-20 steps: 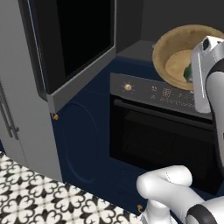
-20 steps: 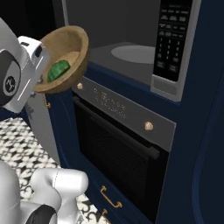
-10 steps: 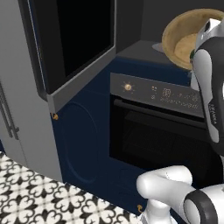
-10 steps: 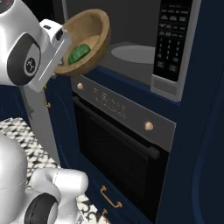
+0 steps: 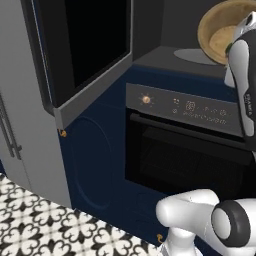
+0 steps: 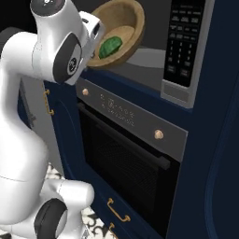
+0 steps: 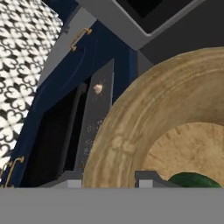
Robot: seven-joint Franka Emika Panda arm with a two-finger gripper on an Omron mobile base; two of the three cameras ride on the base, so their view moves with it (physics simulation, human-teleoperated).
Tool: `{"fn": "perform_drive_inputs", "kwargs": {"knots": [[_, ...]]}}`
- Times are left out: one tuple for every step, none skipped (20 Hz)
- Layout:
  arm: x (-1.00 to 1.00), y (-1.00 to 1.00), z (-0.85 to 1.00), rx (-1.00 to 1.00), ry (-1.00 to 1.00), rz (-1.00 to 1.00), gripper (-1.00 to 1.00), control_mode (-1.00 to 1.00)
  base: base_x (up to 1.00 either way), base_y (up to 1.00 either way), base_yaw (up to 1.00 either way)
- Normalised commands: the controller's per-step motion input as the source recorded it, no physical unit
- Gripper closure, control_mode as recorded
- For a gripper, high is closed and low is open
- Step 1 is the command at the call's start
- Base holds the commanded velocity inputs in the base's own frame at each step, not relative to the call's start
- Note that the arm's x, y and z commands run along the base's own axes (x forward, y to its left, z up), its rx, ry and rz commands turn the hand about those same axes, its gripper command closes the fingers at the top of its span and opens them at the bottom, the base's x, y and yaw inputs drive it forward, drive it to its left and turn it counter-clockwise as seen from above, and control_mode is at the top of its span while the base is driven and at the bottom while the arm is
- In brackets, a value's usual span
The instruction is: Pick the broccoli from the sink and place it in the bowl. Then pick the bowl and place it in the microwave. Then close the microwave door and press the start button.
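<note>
Bowl [image 6: 116, 32] tilted steeply, mouth turned sideways, hangs at the microwave [image 6: 186, 46] opening above the oven [image 6: 126, 154]; broccoli [image 6: 110, 46] sits low inside it. Gripper [image 7: 107, 177] seems clamped on the bowl's rim, fingers straddling it. Microwave door [image 5: 85, 55] stands swung wide left.

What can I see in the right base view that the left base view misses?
Right base view alone: the broccoli lying inside the bowl, and the microwave's keypad. Left base view alone: the open microwave door with its black glass. Both: the tilted bowl held up at the microwave's opening, above the oven.
</note>
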Motion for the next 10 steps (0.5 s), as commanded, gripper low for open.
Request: {"fn": "perform_drive_inputs", "kwargs": {"knots": [[0.64,-0.11,0.00,0.00,-0.01,0.00,1.00,-1.00,0.00,0.00,0.00],[0.66,-0.09,0.00,0.00,0.00,0.00,1.00,-1.00,0.00,0.00,0.00],[0.69,-0.08,0.00,0.00,0.00,0.00,1.00,-1.00,0.00,0.00,0.00],[0.70,-0.09,0.00,0.00,0.00,0.00,1.00,-1.00,0.00,0.00,0.00],[0.71,-0.11,0.00,0.00,0.00,0.00,1.00,-1.00,0.00,0.00,0.00],[0.71,-0.12,0.00,0.00,0.00,0.00,1.00,-1.00,0.00,0.00,0.00],[0.65,-0.16,0.00,0.00,0.00,0.00,1.00,-1.00,0.00,0.00,0.00],[0.62,-0.16,0.00,0.00,0.00,0.00,1.00,-1.00,0.00,0.00,0.00],[0.63,-0.16,0.00,0.00,0.00,0.00,1.00,-1.00,0.00,0.00,0.00],[0.63,-0.17,-0.01,0.00,0.00,0.00,1.00,-1.00,0.00,0.00,0.00]]}}
